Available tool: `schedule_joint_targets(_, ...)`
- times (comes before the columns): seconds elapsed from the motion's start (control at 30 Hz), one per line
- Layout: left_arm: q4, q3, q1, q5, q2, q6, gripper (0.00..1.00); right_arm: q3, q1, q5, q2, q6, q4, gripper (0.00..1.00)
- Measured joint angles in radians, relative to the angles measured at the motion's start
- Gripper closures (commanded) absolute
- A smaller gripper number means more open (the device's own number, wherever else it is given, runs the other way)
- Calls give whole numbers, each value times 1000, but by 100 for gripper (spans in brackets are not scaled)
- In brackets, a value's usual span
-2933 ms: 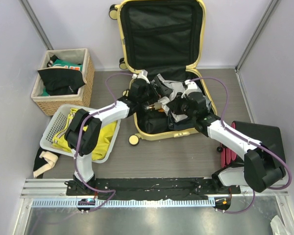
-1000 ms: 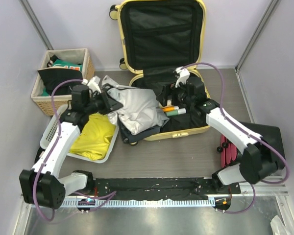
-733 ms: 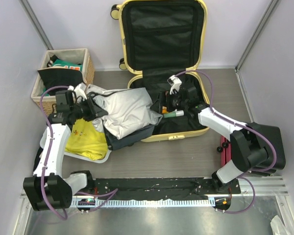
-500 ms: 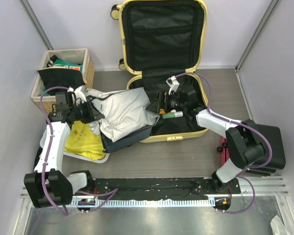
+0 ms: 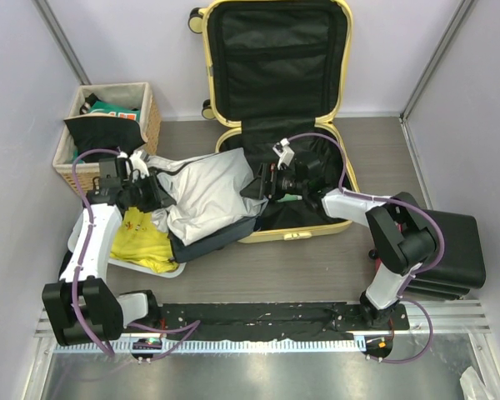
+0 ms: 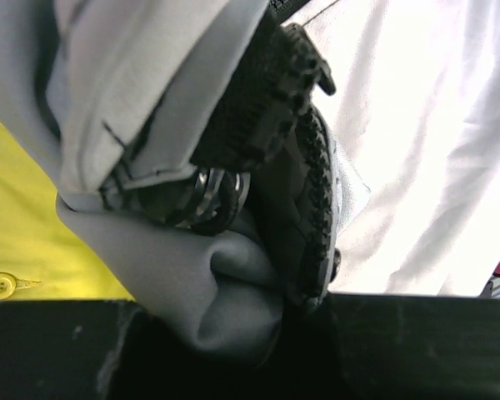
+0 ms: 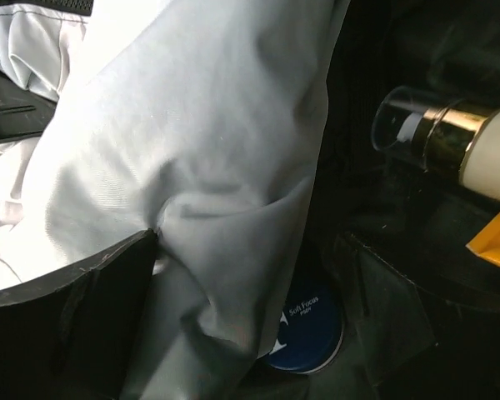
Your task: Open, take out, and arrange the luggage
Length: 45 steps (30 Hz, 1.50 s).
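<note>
While my left end effector (image 5: 144, 193) stays pinched on a fold of the grey jacket (image 5: 208, 187), that arm has swung well out to the left over the last few seconds. Most of the jacket now lies outside the suitcase (image 5: 300, 234), and only its trailing edge hangs over the near left corner. My right end effector (image 5: 264, 183), fingers spread wide and gripping nothing, has reached left across the inside toward that trailing cloth. I judge the jacket almost out, with the small things still to come.

The suitcase lies at the back middle of the counter, its lower half flat and its lid propped upright against the wall. Inside, my right wrist view shows a clear-capped bottle (image 7: 433, 125) with a gold collar and a round blue tin (image 7: 312, 327) half under the jacket's hem. The white basket (image 5: 177, 268) below my left end effector holds a yellow garment (image 5: 146, 242). The wicker basket (image 5: 153, 125) beyond holds black and green clothes (image 5: 108, 125).
</note>
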Motion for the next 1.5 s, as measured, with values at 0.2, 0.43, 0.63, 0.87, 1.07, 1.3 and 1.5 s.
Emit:
schedule_joint_targets(0.2, 11, -6, 0, -1, 16, 1, 100, -13, 36, -12, 6, 47, 25, 24)
schedule_joint_targets(0.43, 23, -14, 4, -11, 17, 2, 100, -32, 84, -18, 20, 126, 109, 89)
schedule_joint_targets(0.63, 21, 4, 5, -14, 17, -9, 100, -37, 95, 31, -41, 133, 46, 99)
schedule_joint_targets(0.87, -57, 145, 4, -150, 26, 22, 100, 25, 239, 166, -164, 63, -93, 99)
schedule_joint_targets(1.07, -162, 234, 5, -362, 85, 90, 100, 130, 397, 249, -63, 47, -114, 99)
schedule_joint_targets(1.3, -249, 291, 37, -571, 200, 164, 100, 276, 489, 277, 121, 48, -134, 99)
schedule_joint_targets(1.5, -248, 295, 94, -663, 245, 209, 100, 428, 548, 305, 233, 31, -182, 99)
